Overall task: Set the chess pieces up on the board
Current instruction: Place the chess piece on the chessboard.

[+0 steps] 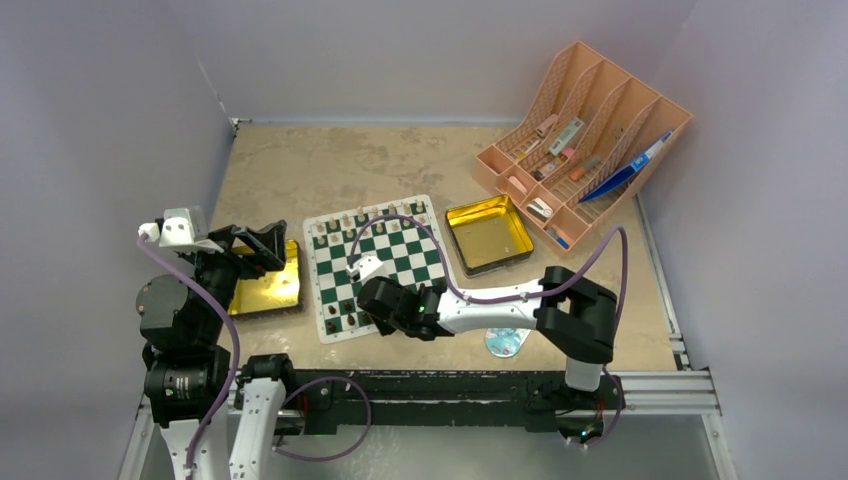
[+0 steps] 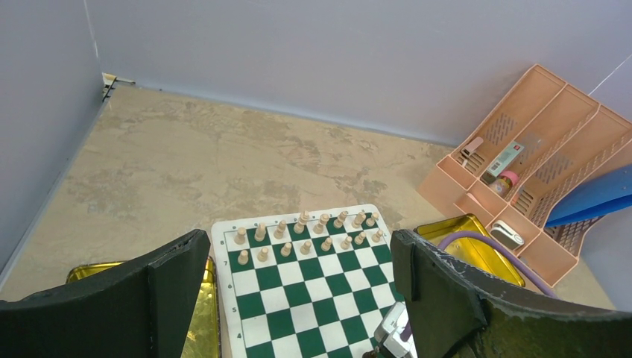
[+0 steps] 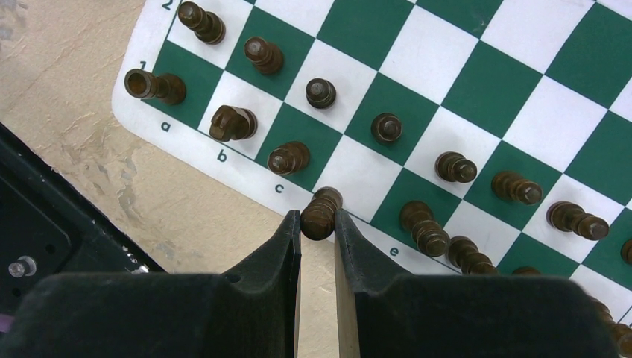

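Observation:
The green and white board (image 1: 392, 250) lies mid-table. Several cream chess pieces (image 2: 305, 233) stand in two rows along its far edge. Several dark brown chess pieces (image 3: 385, 127) stand on the near rows. My right gripper (image 3: 318, 222) is low over the board's near border and is shut on a dark brown piece (image 3: 322, 211), which leans over the edge of the d column's first square. In the top view this gripper (image 1: 362, 290) sits at the board's near-left part. My left gripper (image 1: 265, 250) hangs open and empty over the left tin, its fingers (image 2: 440, 291) spread wide.
A gold tin (image 1: 268, 290) lies left of the board and another (image 1: 488, 235) lies to its right. An orange rack (image 1: 585, 135) with pens and small items stands at the back right. A small round disc (image 1: 505, 343) lies near the front edge.

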